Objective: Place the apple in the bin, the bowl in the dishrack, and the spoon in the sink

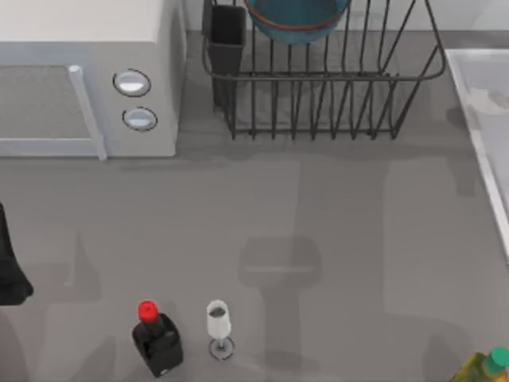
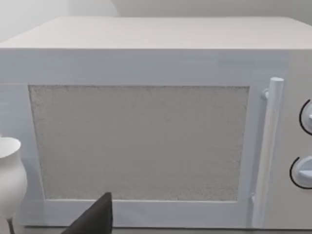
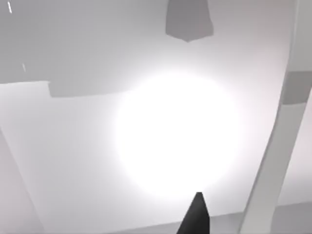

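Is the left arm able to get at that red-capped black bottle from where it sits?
Probably yes. The left arm sits at the table's left edge, and bare table lies between it and the bottle; the wine glass stands on the bottle's far side.

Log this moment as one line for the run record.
bowl: in dishrack | sink: table's right edge | left arm: parked at left edge, facing microwave | bottle, glass: front

We see a glossy blue bowl (image 1: 296,20) in the thin black wire dishrack (image 1: 326,95), a matt grey table (image 1: 318,239), and a white goblet (image 1: 219,326).
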Robot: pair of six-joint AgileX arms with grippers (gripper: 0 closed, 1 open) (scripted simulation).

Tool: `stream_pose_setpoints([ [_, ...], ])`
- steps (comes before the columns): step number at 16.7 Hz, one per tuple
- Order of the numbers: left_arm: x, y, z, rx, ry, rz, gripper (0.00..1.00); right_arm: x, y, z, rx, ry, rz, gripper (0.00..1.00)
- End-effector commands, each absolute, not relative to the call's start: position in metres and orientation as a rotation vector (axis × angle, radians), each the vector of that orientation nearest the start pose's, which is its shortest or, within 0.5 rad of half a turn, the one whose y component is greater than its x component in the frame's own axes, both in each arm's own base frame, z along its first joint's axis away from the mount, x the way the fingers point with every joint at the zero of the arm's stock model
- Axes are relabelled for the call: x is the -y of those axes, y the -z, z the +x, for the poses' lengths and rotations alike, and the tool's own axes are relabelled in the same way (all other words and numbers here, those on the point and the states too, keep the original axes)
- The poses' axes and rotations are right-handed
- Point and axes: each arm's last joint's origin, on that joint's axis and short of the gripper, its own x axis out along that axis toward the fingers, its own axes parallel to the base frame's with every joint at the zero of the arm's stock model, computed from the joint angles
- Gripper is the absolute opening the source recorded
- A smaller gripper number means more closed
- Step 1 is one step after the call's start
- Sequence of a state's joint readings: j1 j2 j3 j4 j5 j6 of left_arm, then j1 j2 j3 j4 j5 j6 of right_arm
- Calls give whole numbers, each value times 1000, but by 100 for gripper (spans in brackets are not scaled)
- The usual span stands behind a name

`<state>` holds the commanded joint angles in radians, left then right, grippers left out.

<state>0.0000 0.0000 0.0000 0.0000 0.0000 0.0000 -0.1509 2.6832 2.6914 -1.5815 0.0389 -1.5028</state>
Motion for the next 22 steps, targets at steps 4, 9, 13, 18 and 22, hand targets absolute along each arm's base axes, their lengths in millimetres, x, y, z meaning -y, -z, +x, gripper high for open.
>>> stream_pose_setpoints([
  [4, 1, -160, 106, 0, 0, 0, 100, 69, -159, 501, -1329, -1056, -1075, 0],
  [9, 1, -160, 106, 0, 0, 0, 100, 69, -154, 500, -1324, -1053, -1079, 0],
  [13, 1, -160, 106, 0, 0, 0, 100, 69, -154, 500, -1324, -1053, -1079, 23],
  [18, 1, -160, 106, 0, 0, 0, 100, 69, -154, 500, -1324, -1053, -1079, 60],
  [22, 1, -160, 106, 0, 0, 0, 100, 69, -154, 500, -1324, -1053, -1079, 90],
])
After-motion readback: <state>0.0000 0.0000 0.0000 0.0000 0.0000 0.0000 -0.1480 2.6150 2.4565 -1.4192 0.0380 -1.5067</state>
